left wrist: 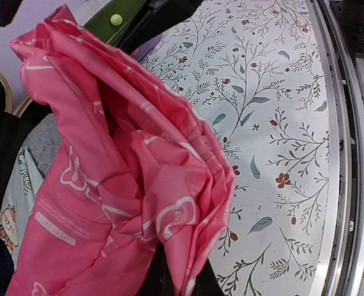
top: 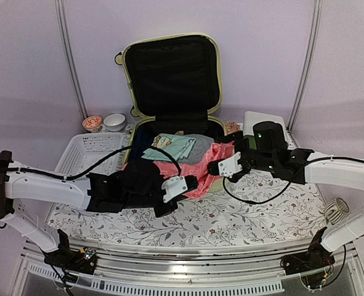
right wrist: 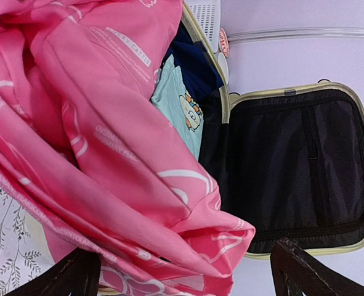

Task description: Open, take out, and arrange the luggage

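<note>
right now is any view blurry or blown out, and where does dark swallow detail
Top external: soft even light, no glare, but the luggage lining reads as nearly flat black. Left wrist: the pink garment and the floral tablecloth are both sharp, no motion blur. Right wrist: the garment's print is legible up close; the lining is dim yet its seams show.

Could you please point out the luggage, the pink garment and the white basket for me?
luggage [top: 172,74], top view, black lining of the raised lid.
pink garment [top: 203,172], top view, middle of the bunched fabric.
white basket [top: 92,147], top view, its perforated floor.
</note>
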You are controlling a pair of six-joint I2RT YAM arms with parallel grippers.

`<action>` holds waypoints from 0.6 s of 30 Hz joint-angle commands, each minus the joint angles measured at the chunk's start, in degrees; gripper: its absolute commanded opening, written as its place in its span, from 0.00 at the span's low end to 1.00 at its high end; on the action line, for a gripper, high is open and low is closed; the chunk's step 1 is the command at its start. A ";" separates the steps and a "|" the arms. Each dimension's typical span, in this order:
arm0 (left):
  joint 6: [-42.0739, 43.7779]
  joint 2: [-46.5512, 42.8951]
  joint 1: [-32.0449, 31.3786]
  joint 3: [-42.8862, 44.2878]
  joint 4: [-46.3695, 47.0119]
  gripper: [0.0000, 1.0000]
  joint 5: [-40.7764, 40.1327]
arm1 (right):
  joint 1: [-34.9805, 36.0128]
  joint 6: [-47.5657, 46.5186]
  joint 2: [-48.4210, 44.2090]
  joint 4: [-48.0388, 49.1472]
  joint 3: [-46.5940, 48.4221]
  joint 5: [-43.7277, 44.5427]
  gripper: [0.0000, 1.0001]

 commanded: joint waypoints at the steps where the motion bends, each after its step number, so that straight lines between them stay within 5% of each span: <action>1: -1.21 -1.66 -1.74 -2.15 -1.03 0.00 -0.88 | 1.63 -5.09 1.29 -1.70 3.95 0.64 0.99; 13: -1.19 -4.53 -2.40 -5.55 -0.63 0.00 -3.88 | 6.36 -4.49 9.16 -29.22 17.56 1.40 0.99; 18: -0.79 -7.18 -2.45 -7.49 0.92 0.00 -6.48 | 7.67 -1.74 10.04 -36.25 19.18 2.08 0.53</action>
